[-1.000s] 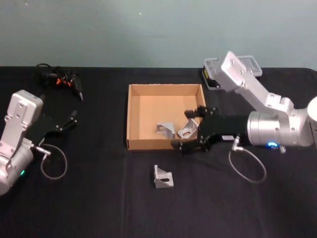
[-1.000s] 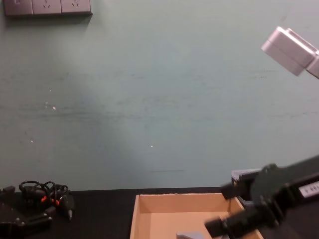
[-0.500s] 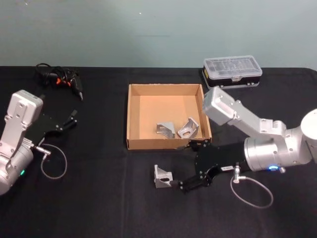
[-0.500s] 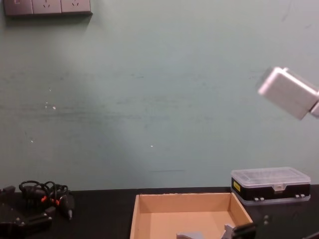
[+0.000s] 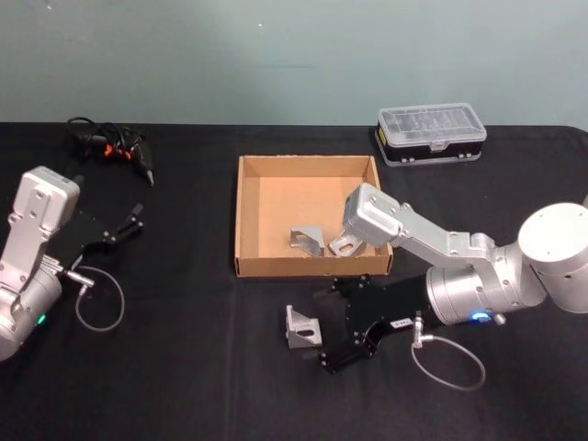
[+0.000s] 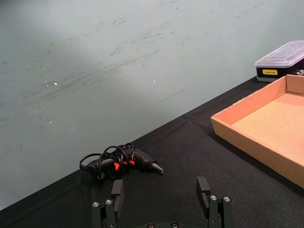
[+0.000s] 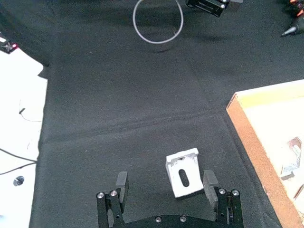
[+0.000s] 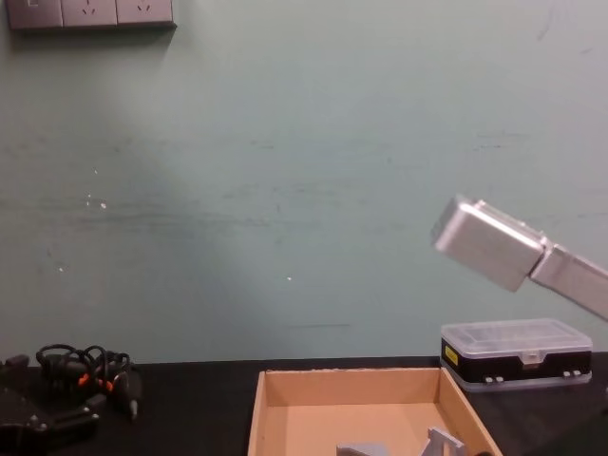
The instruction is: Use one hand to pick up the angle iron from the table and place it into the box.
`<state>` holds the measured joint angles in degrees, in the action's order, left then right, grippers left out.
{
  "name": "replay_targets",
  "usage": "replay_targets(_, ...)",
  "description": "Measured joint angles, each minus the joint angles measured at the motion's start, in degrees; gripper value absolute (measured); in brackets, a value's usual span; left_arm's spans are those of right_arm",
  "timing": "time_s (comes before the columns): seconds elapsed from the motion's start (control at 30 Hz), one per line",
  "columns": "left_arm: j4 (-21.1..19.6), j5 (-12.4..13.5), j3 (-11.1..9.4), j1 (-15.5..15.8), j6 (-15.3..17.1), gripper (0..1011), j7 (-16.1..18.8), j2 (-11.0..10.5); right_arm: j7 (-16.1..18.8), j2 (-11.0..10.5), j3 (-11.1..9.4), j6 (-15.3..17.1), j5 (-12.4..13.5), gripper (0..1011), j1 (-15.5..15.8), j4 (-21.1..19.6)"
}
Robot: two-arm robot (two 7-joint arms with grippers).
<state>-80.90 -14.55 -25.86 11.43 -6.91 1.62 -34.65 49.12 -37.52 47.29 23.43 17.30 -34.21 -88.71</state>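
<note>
While the right gripper (image 5: 335, 322) hovers spread low over the counter (image 5: 184, 367), the angle iron (image 5: 303, 328) sits between its fingers, slotted face seemingly up, slot running gripperward. Beyond lies the box (image 5: 241, 220). Left gripper (image 5: 115, 234) rests spread, far left.

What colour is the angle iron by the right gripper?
The angle iron is light silver-grey, with a dark slot; right wrist view shows it best.

Right arm (image 5: 464, 246): silver-grey tubes, boxy end block, blue glow at joint's 6 o'clock | left arm (image 5: 32, 230): same silver, green light | grey cable loop (image 5: 448, 363) on each | right gripper (image 7: 165, 183), left gripper (image 6: 160, 183): matte black, silver screw heads
</note>
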Motion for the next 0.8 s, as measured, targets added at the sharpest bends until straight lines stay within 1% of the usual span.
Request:
replay_targets(0.1, 0.0, 0.0, 0.0, 0.0, 0.0, 1000, 0.0, 0.0, 0.0, 0.5, 0.43, -0.14, -0.08, 1003, -0.48, 1.06)
replay_targets(0.23, 0.0, 0.0, 0.0, 0.0, 0.0, 1000, 0.0, 0.0, 0.14, 1.67, 1.32, -0.42, -0.23, 1003, -1.71, 3.16)
replay_targets(0.4, 0.0, 0.0, 0.0, 0.0, 0.0, 1000, 0.0, 0.0, 0.25, 3.2, 1.94, -0.86, -0.13, 1003, -2.67, 5.4)
replay_targets(0.8, 0.0, 0.0, 0.0, 0.0, 0.0, 1000, 0.0, 0.0, 0.73, 5.14, 3.71, -0.93, -0.37, 1003, -4.11, 8.68)
